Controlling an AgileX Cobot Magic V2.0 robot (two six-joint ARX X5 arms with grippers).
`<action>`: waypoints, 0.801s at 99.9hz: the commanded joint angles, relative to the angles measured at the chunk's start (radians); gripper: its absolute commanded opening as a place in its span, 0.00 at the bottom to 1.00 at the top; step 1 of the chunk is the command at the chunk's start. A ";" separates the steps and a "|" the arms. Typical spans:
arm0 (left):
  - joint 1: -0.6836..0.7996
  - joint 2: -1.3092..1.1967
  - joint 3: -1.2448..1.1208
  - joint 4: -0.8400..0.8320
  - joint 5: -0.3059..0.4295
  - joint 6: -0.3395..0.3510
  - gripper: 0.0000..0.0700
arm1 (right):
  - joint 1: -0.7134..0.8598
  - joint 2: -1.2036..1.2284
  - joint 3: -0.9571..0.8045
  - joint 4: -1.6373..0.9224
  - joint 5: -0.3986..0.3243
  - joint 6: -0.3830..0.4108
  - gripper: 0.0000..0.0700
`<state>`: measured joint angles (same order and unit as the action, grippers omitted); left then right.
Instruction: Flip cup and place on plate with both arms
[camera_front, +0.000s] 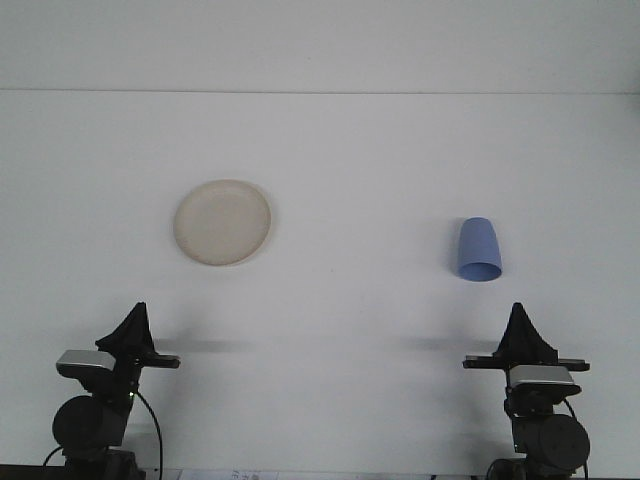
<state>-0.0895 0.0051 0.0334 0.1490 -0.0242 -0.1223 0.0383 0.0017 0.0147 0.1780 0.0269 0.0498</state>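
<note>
- A round, cream-coloured shallow plate (222, 222) lies flat on the white table (340, 300), left of centre and a little beyond the left arm.
- A light blue plastic cup (479, 249) sits on the right side of the table, well apart from the plate. Its narrower closed end points away from the robot and its wider rim faces the camera; from this angle it seems to lie on its side or stand mouth down, and the view is too flat to settle which.
- The left gripper (136, 320) rests low at the near left edge, its dark fingers rising to a single point, pressed together and holding nothing.
- The right gripper (519, 323) sits likewise at the near right edge, just short of the cup, fingers tapering to one tip, closed on nothing.
- Both arms are clear of the plate and cup, touching neither.
</note>
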 joint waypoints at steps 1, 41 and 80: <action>0.000 -0.002 -0.019 0.010 0.003 -0.002 0.02 | 0.002 0.000 -0.002 0.014 0.000 0.006 0.00; 0.000 -0.002 -0.019 0.010 0.003 -0.002 0.02 | 0.002 0.056 0.166 -0.170 0.000 0.005 0.00; 0.000 -0.002 -0.019 0.010 0.003 -0.002 0.02 | 0.002 0.463 0.609 -0.445 -0.004 0.008 0.00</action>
<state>-0.0895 0.0051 0.0334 0.1490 -0.0242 -0.1223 0.0383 0.4316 0.5938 -0.2874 0.0265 0.0494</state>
